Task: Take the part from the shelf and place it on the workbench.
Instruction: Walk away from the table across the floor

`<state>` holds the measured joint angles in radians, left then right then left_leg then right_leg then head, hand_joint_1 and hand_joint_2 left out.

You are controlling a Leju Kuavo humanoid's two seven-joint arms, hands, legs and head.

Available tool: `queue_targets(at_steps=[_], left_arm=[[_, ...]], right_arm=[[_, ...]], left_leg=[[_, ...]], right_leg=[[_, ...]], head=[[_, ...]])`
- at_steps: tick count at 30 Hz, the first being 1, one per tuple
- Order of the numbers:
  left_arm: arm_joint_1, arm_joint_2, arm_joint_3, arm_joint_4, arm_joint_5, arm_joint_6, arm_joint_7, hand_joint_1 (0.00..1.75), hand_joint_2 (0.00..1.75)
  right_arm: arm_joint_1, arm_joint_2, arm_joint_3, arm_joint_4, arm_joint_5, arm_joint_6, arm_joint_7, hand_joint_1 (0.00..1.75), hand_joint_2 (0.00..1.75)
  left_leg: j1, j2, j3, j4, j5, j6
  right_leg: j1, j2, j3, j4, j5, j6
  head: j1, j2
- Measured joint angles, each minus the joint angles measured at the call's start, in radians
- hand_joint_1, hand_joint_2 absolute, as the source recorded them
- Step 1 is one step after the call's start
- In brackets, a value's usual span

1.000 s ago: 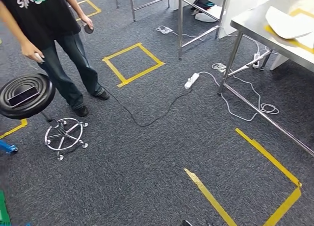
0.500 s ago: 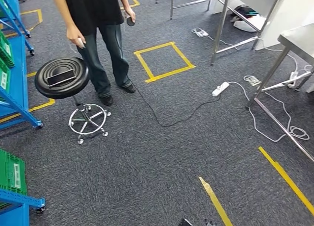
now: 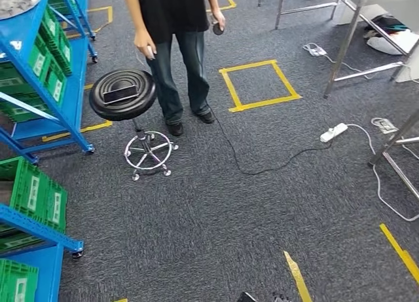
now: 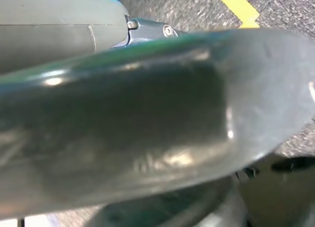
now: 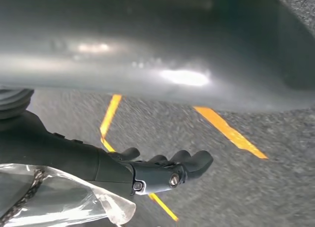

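**A:** Right hand (image 5: pixel 163 170): fingers out almost straight, a clear plastic bag (image 5: pixel 55 200) pressed against it. Held or not, he cannot tell.

**B:** Left hand (image 4: pixel 55 35)?

**A:** Just its grey cover behind a blurred grey surface; its grip is unreadable.

**B:** The part?

**A:** Not identifiable. The blue shelf (image 3: pixel 35 225) with green bins (image 3: pixel 36 197) stands left of the stool (image 3: pixel 122 95), a person (image 3: pixel 178 53) just behind it, and a steel table (image 3: pixel 342 46) far right.

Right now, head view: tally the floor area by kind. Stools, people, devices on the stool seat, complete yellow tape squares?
stool: 1
person: 1
flat dark device on the stool seat: 1
complete yellow tape square: 1
Total: 4
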<state>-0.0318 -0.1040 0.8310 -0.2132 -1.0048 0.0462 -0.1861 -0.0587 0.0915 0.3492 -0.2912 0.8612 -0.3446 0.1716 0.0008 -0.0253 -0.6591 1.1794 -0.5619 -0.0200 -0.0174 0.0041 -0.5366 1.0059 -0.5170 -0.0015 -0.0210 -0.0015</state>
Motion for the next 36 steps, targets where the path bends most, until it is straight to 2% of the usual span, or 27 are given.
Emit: queue_targets(at_steps=[1,2,3,4,5,7,9,11,12,13,15,16,17,18,19,20,22,24,25,26,27,29,30,32,33,34,36], left_arm=[[-0.002,-0.001,0.0,0.0,0.0,0.0,0.001,0.0,0.0],[-0.002,-0.001,0.0,0.0,0.0,0.0,0.002,0.0,0.0],[-0.001,-0.001,0.0,0.0,0.0,0.0,0.003,0.0,0.0],[0.001,-0.001,0.0,0.0,0.0,0.001,0.005,0.0,0.0],[0.003,-0.001,0.0,0.0,0.0,0.002,0.006,0.0,0.0],[0.002,0.0,0.001,0.0,-0.001,0.003,0.008,0.0,0.0],[-0.002,0.0,0.001,0.0,-0.001,0.004,0.011,0.0,0.0],[0.0,0.0,0.002,0.0,-0.001,0.004,0.015,0.0,0.0],[0.003,0.0,0.004,0.0,-0.001,0.004,0.017,0.0,0.0],[0.004,0.0,0.006,0.0,-0.001,0.004,0.017,0.0,0.0],[0.001,0.0,0.008,0.0,-0.001,0.004,0.018,0.0,0.0],[-0.001,0.001,0.009,0.0,-0.001,0.004,0.018,0.0,0.0],[-0.003,0.0,0.01,0.0,-0.001,0.004,0.018,0.0,0.0],[-0.003,0.0,0.01,0.0,-0.001,0.004,0.018,0.0,0.0],[-0.002,-0.001,0.011,0.0,-0.001,0.004,0.018,0.0,0.0],[-0.001,-0.001,0.011,0.0,-0.001,0.004,0.019,0.0,0.0],[-0.001,-0.002,0.012,0.0,-0.001,0.004,0.019,0.0,0.0],[-0.003,-0.001,0.014,0.0,-0.001,0.004,0.019,0.0,0.0],[-0.003,-0.001,0.015,0.0,-0.001,0.004,0.019,0.0,0.0],[-0.001,-0.001,0.017,0.0,-0.001,0.004,0.019,0.0,0.0],[0.002,0.0,0.018,0.0,-0.001,0.004,0.019,0.0,0.0],[0.003,0.0,0.019,0.0,-0.002,0.004,0.019,0.0,0.0],[0.002,0.0,0.019,0.0,-0.002,0.004,0.019,0.0,0.0],[-0.003,-0.002,0.019,0.0,-0.003,0.003,0.019,0.0,0.0],[-0.002,-0.003,0.019,0.0,-0.004,0.003,0.019,0.0,0.0],[-0.001,-0.003,0.02,0.0,-0.004,0.003,0.019,0.0,0.0],[0.002,-0.002,0.021,0.0,-0.004,0.003,0.019,0.0,0.0]], right_arm=[[0.001,0.0,0.0,0.001,-0.001,0.0,0.0,0.0,0.0],[0.001,0.0,0.0,0.001,-0.002,0.001,0.0,0.0,0.0],[0.001,0.0,0.0,0.002,-0.003,0.001,0.001,0.0,0.0],[0.0,0.0,0.0,0.002,-0.004,0.001,0.002,0.0,0.0],[-0.001,0.0,0.0,0.002,-0.005,0.001,0.002,0.0,0.0],[-0.004,0.0,0.001,0.002,-0.007,0.001,0.002,0.0,0.0],[-0.006,0.0,0.001,0.002,-0.008,0.001,0.003,0.0,0.0],[-0.009,0.002,0.002,0.002,-0.009,0.002,0.004,0.0,0.0],[-0.011,0.003,0.002,0.002,-0.01,0.002,0.004,0.0,0.0],[-0.012,0.004,0.002,0.002,-0.01,0.001,0.004,0.0,0.0],[-0.012,0.004,0.002,0.002,-0.011,0.0,0.004,0.0,0.0],[-0.009,0.004,0.002,0.003,-0.012,0.0,0.004,0.0,0.0],[-0.005,0.004,0.003,0.004,-0.013,0.0,0.004,0.0,0.0],[-0.003,0.004,0.003,0.005,-0.014,0.0,0.004,0.0,0.0],[-0.002,0.004,0.003,0.006,-0.015,0.0,0.004,0.0,0.0],[-0.003,0.004,0.003,0.007,-0.016,0.0,0.004,0.0,0.0],[-0.005,0.004,0.003,0.007,-0.017,0.0,0.005,0.0,0.0],[-0.006,0.004,0.005,0.009,-0.017,-0.002,0.006,0.0,0.0],[-0.005,0.004,0.006,0.009,-0.017,-0.002,0.006,0.0,0.0],[-0.006,0.004,0.007,0.01,-0.017,-0.003,0.007,0.0,0.0],[-0.007,0.004,0.007,0.01,-0.017,-0.003,0.008,0.0,0.0],[-0.009,0.004,0.009,0.01,-0.017,-0.005,0.008,0.0,0.0],[-0.008,0.004,0.01,0.011,-0.017,-0.006,0.008,0.0,0.0],[-0.004,0.004,0.012,0.013,-0.017,-0.007,0.01,0.0,0.0],[-0.002,0.003,0.014,0.015,-0.017,-0.007,0.011,0.0,0.0],[-0.003,0.003,0.015,0.016,-0.016,-0.008,0.012,0.0,0.0],[-0.005,0.003,0.018,0.016,-0.016,-0.01,0.014,0.0,0.0]], left_leg=[[0.002,0.011,-0.033,0.067,-0.026,-0.003],[0.005,0.015,-0.054,0.111,-0.038,-0.005],[0.006,0.018,-0.059,0.121,-0.03,-0.006],[0.007,0.022,-0.044,0.091,-0.004,-0.005],[0.007,0.032,-0.012,0.029,0.033,-0.002],[-0.002,0.074,0.053,-0.099,0.082,0.008],[-0.012,0.096,0.075,-0.15,0.087,0.02],[-0.012,0.074,0.076,-0.158,0.089,0.03],[-0.009,0.063,0.079,-0.164,0.091,0.036],[-0.006,0.052,0.082,-0.169,0.094,0.041],[-0.002,0.029,0.085,-0.174,0.096,0.05],[-0.002,0.014,0.085,-0.174,0.096,0.052],[-0.003,-0.001,0.085,-0.174,0.095,0.053],[-0.002,-0.017,0.086,-0.173,0.095,0.054],[-0.002,-0.032,0.088,-0.172,0.094,0.052],[0.0,-0.047,0.09,-0.171,0.092,0.05],[0.002,-0.075,0.088,-0.162,0.086,0.04],[0.003,-0.1,0.079,-0.154,0.084,0.028],[0.005,-0.112,0.075,-0.154,0.087,0.021],[0.007,-0.122,0.072,-0.156,0.089,0.015],[0.007,-0.115,0.069,-0.152,0.087,0.01],[0.004,-0.062,0.044,-0.098,0.055,0.001],[0.002,-0.026,0.018,-0.043,0.027,-0.002],[0.004,0.008,-0.041,0.079,-0.022,-0.006],[0.005,0.014,-0.055,0.108,-0.025,-0.006],[0.005,0.018,-0.051,0.102,-0.011,-0.004],[0.0,0.037,0.006,-0.004,0.052,0.006]], right_leg=[[0.002,-0.018,0.002,0.0,-0.003,-0.002],[0.003,-0.035,0.004,0.0,-0.006,-0.004],[0.004,-0.05,0.006,0.0,-0.009,-0.004],[0.005,-0.063,0.01,0.0,-0.012,-0.003],[0.006,-0.075,0.015,0.0,-0.015,-0.002],[0.009,-0.098,0.024,0.001,-0.025,0.006],[0.014,-0.12,0.031,0.001,-0.032,0.017],[0.013,-0.136,0.035,-0.003,-0.038,0.027],[0.012,-0.123,0.034,0.003,-0.046,0.033],[0.01,-0.097,0.023,0.027,-0.063,0.037],[0.007,-0.032,-0.032,0.139,-0.118,0.04],[0.006,-0.015,-0.071,0.212,-0.145,0.041],[0.006,-0.008,-0.104,0.265,-0.156,0.042],[0.005,-0.005,-0.123,0.288,-0.149,0.043],[0.005,-0.003,-0.124,0.27,-0.122,0.044],[0.003,0.003,-0.107,0.216,-0.08,0.044],[-0.005,0.051,-0.055,0.087,-0.017,0.045],[-0.009,0.089,-0.026,0.026,-0.006,0.04],[-0.008,0.088,-0.021,0.022,-0.008,0.035],[-0.007,0.076,-0.019,0.022,-0.007,0.028],[-0.007,0.064,-0.017,0.019,-0.005,0.022],[-0.008,0.034,-0.012,0.013,-0.003,0.01],[-0.006,0.017,-0.009,0.012,-0.005,0.006],[-0.001,-0.019,-0.007,0.012,-0.01,-0.001],[0.001,-0.036,-0.005,0.012,-0.012,-0.003],[0.003,-0.05,-0.003,0.012,-0.015,-0.004],[0.006,-0.075,0.004,0.012,-0.019,-0.003]], head=[[0.0,0.0],[0.0,0.0],[0.0,0.0],[0.0,0.0],[0.0,0.0],[0.0,0.0],[0.0,0.0],[-0.001,0.0],[0.001,0.0],[0.003,0.0],[0.007,0.0],[0.008,0.0],[0.007,0.0],[0.007,0.0],[0.007,0.0],[0.007,0.0],[0.007,0.0],[0.006,0.0],[0.006,0.0],[0.006,0.0],[0.005,0.0],[-0.001,0.0],[-0.005,0.0],[-0.007,0.0],[-0.007,0.0],[-0.007,0.0],[-0.007,0.0]])
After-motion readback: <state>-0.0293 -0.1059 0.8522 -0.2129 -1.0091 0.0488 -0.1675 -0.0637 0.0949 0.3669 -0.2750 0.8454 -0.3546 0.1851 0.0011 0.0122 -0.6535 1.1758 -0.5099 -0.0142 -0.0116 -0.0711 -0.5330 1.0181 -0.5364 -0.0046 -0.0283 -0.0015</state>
